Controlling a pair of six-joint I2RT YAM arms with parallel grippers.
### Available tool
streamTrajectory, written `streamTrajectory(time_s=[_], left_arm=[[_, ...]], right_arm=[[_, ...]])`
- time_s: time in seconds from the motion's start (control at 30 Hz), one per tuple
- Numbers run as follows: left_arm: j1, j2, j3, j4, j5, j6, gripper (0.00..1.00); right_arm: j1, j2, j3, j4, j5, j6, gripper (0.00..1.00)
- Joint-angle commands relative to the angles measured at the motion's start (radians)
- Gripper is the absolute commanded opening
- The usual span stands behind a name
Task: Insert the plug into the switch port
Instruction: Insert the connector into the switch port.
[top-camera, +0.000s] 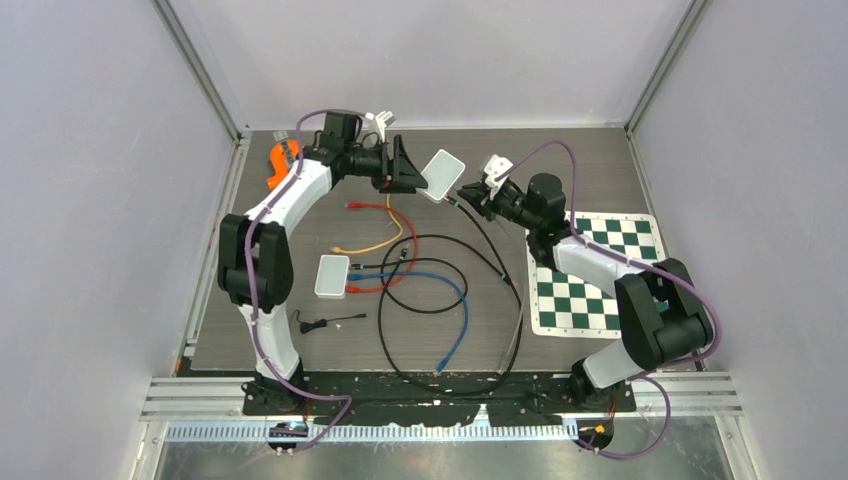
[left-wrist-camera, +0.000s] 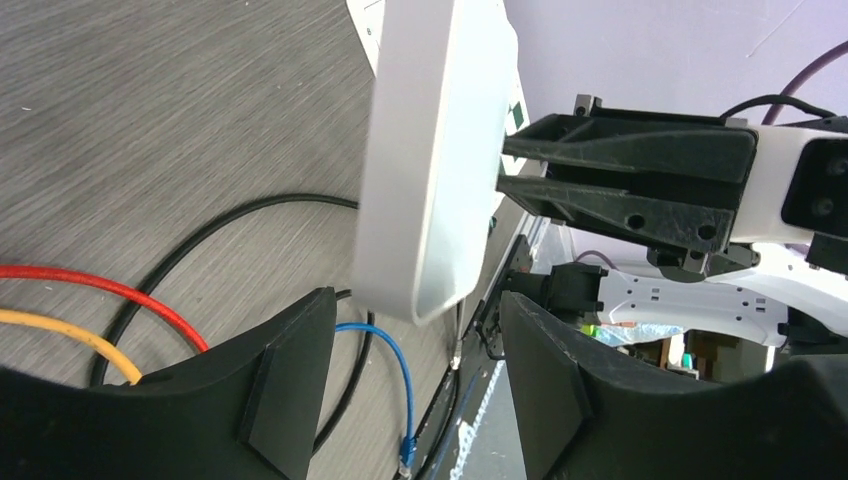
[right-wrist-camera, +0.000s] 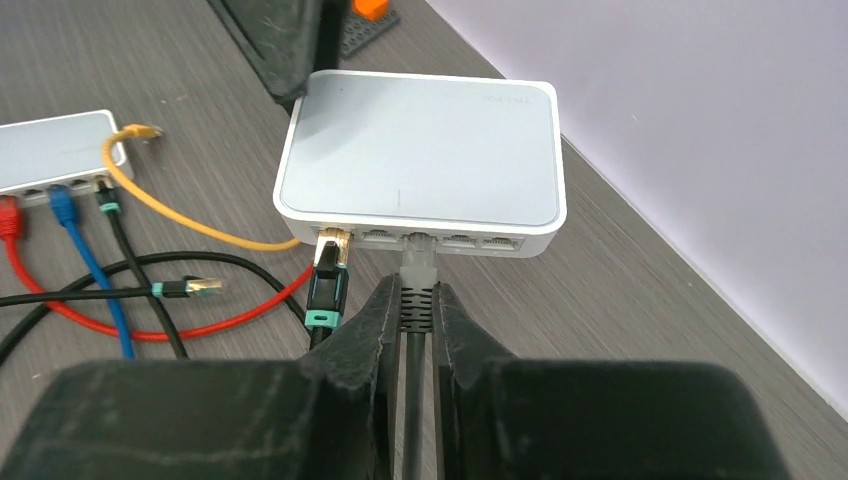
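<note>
**White switch btwn both hands, plug at the middle port**

White switch (right-wrist-camera: 420, 150) is towards the back of the grey wood-grain table (top-camera: 590, 165), btwn the two arms, w/ its port row facing the right arm. On the left wrist cam it looks tipped up on edge. It's up in the air, so no corner touches the table.

Left hand (top-camera: 408, 168) is spread wide, and the switch's back end pokes in btwn its fingers (left-wrist-camera: 290, 385). There's a visible gap on both sides, so no grip there.

Right hand (right-wrist-camera: 416, 300) is pressed together on the plug (right-wrist-camera: 418, 268), pinching it just behind the nose. The plug's grey cable (right-wrist-camera: 415, 375) runs back btwn the fingers. The nose is right at the mouth of the middle port of the five, but I can't tell how deep it sits. The leftmost port already has a black plug (right-wrist-camera: 328, 285) in it, gold tip and teal band.

Other stuff:
- Second switch (top-camera: 332, 275) lies flat nearer the arm bases, w/ a red cable (top-camera: 375, 207), a blue cable (top-camera: 455, 300) and a black one plugged in.
- Yellow cable (right-wrist-camera: 190, 225) runs across the table from beside the second switch towards the white one's near-left corner.
- Loose plug (right-wrist-camera: 190, 288) w/ a teal band lies on the table, not in anything.
- Chequered mat (top-camera: 600, 270) is on the right side, under the right arm.
- Orange piece (top-camera: 283, 160) sits at the back-left corner.
</note>
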Motion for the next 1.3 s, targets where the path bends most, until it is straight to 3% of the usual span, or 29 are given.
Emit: streamTrajectory(time_s=[0.0,0.2,0.33,0.4,0.53,0.57,0.67,0.73,0.9,1.1,1.27], left_arm=[[0.003,-0.051,-0.026,0.120,0.062,-0.082,0.64],[-0.007,-0.069,-0.117,0.325,0.120,-0.233,0.62],[-0.034,-0.050,-0.161,0.439,0.161,-0.318,0.53],[-0.047,-0.047,-0.205,0.540,0.177,-0.385,0.41],[-0.068,-0.023,-0.303,0.925,0.215,-0.666,0.02],[-0.074,-0.014,-0.324,1.023,0.230,-0.739,0.00],[-0.076,0.021,-0.386,1.324,0.260,-0.957,0.00],[-0.079,0.043,-0.395,1.406,0.274,-1.026,0.00],[-0.083,0.065,-0.385,1.443,0.337,-1.064,0.00],[-0.076,0.084,-0.375,1.457,0.408,-1.087,0.00],[-0.075,0.087,-0.398,1.463,0.419,-1.087,0.00]], right_arm=[[-0.004,-0.064,-0.009,0.076,-0.096,0.026,0.05],[-0.001,-0.063,-0.015,0.101,-0.136,0.057,0.05],[0.009,-0.054,-0.018,0.122,-0.143,0.070,0.05],[0.014,-0.048,-0.016,0.131,-0.147,0.074,0.05],[0.027,-0.032,-0.001,0.152,-0.149,0.072,0.05],[0.033,-0.027,0.004,0.157,-0.147,0.072,0.05],[0.033,0.025,0.072,0.199,-0.165,0.094,0.05],[0.034,0.046,0.127,0.192,-0.199,0.096,0.05],[0.036,0.049,0.177,0.154,-0.290,0.036,0.05],[0.001,0.036,0.189,-0.016,-0.442,-0.089,0.05],[-0.001,0.022,0.243,-0.236,-0.439,-0.222,0.05]])
